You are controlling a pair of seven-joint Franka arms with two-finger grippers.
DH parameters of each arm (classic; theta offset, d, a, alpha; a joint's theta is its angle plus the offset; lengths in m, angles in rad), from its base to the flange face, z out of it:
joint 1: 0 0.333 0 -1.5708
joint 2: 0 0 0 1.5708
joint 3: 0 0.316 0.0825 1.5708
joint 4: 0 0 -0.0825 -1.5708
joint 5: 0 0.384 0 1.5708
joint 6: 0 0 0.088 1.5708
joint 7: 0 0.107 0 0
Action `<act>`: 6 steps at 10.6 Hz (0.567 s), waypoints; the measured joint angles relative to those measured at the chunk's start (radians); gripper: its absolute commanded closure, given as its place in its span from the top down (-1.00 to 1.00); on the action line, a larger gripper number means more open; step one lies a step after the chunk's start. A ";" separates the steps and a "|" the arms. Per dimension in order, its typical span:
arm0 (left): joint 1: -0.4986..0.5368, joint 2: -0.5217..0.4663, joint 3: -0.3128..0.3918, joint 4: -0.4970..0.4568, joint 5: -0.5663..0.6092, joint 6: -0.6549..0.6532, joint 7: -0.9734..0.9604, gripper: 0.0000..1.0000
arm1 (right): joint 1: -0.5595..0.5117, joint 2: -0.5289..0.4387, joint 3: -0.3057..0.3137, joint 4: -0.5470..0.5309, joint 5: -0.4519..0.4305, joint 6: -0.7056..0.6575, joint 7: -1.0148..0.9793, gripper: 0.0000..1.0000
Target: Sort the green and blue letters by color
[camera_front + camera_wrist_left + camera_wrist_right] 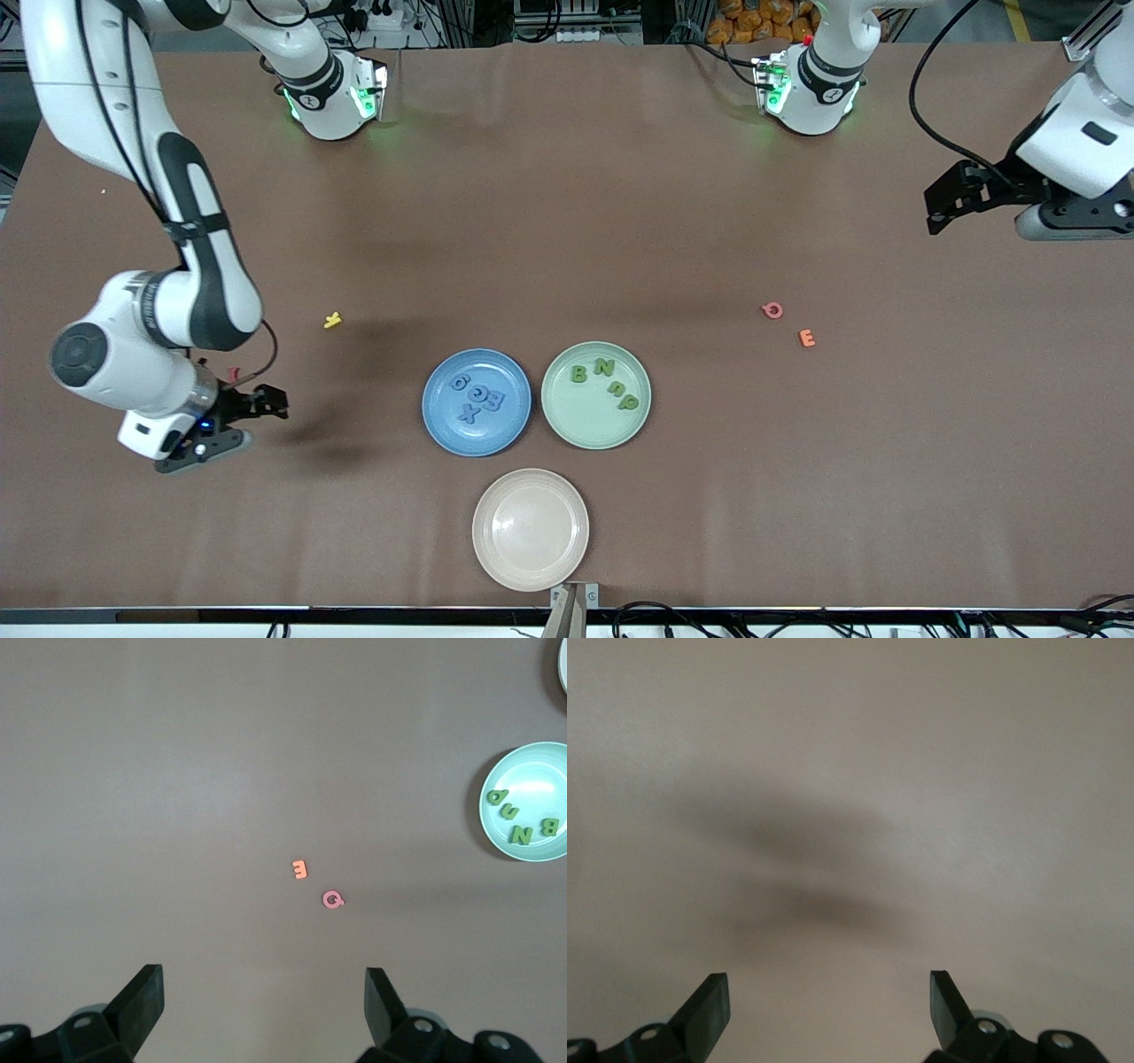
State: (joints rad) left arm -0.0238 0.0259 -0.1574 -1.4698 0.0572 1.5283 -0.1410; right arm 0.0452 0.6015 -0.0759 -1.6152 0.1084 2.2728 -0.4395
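Several blue letters (478, 399) lie in the blue plate (436, 421). The green letters (604, 366) (521, 835) B, N, u and p lie in the green plate (589, 427) (532, 780) beside it. My right gripper (273, 405) (829, 997) hangs open and holds nothing, low over bare table toward the right arm's end, apart from the blue plate. My left gripper (937, 211) (264, 992) is open and holds nothing, up over the left arm's end of the table, well away from both plates.
A beige plate (530, 567) with nothing in it sits nearer the front camera than the two colored plates. A pink Q (772, 309) (333, 899) and an orange E (806, 338) (300, 870) lie toward the left arm's end. A yellow letter (332, 320) and a dark red letter (233, 375) lie near the right arm.
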 measured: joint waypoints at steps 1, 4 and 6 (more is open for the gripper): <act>0.004 0.000 0.006 0.003 -0.004 0.000 0.007 1.00 | -0.025 -0.031 -0.001 -0.004 -0.001 -0.045 0.003 1.00; 0.002 0.003 0.005 0.003 -0.038 0.003 0.011 1.00 | -0.065 -0.140 -0.029 -0.020 -0.006 -0.207 0.103 1.00; 0.001 0.013 0.006 0.001 -0.087 0.034 0.011 1.00 | -0.071 -0.239 -0.029 -0.021 -0.008 -0.320 0.211 1.00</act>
State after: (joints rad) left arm -0.0226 0.0391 -0.1518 -1.4686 -0.0294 1.5626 -0.1298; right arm -0.0260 0.3628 -0.1052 -1.6363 0.1008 1.9525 -0.2285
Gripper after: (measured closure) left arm 0.000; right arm 0.000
